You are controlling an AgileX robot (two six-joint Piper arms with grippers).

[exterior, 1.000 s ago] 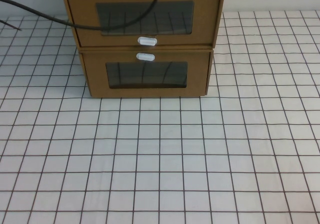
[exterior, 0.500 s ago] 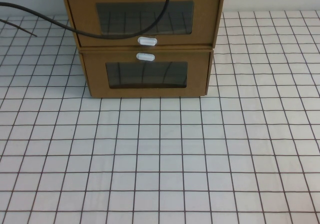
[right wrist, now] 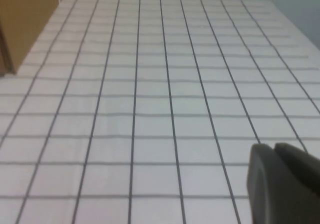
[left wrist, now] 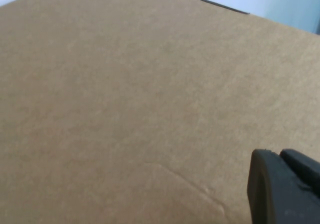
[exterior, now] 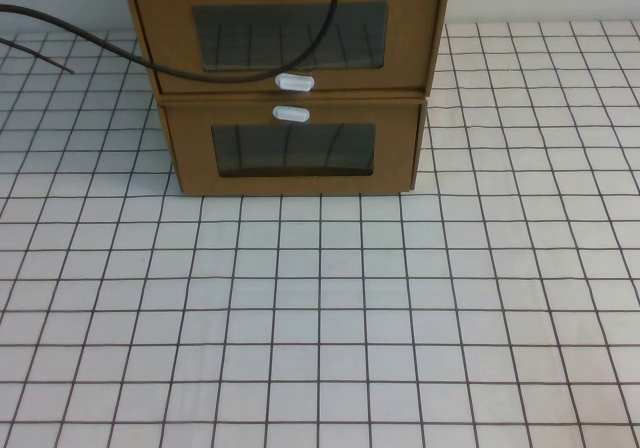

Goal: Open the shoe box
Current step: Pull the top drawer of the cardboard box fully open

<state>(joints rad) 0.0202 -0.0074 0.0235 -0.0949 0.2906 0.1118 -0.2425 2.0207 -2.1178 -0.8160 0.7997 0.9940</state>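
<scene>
Looking down from the high view, two cardboard shoe boxes sit stacked at the far middle of the gridded counter (exterior: 320, 318). The upper shoe box (exterior: 285, 28) and the lower shoe box (exterior: 290, 148) each show a dark window and a white handle (exterior: 294, 82), and both fronts are closed flush. A black cable (exterior: 150, 60) sags across the upper front. Neither arm shows here.

The left wrist view is filled by a plain cardboard panel (left wrist: 125, 94), with the left pincer (left wrist: 279, 156) close over it, fingers pressed together.

In the right wrist view the right pincer (right wrist: 274, 149) hangs low over the counter, pressed together and empty, well apart from the cardboard stack.
</scene>
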